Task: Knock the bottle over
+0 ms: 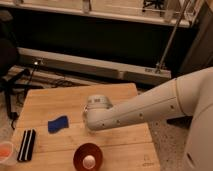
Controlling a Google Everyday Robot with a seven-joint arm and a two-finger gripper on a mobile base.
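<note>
My white arm reaches in from the right, and its rounded wrist [99, 114] hangs low over the middle of the wooden table [65, 100]. The gripper sits under and behind that wrist, where I cannot see it. The small clear bottle is hidden too; the wrist covers the spot just right of the blue sponge [58, 123]. I cannot tell whether the bottle stands or lies.
A red bowl [88, 157] with a pale round object inside sits at the table's front edge, just below the wrist. A black striped block [26, 145] and an orange cup [5, 150] are at the front left. Dark shelving and a metal rail run behind the table.
</note>
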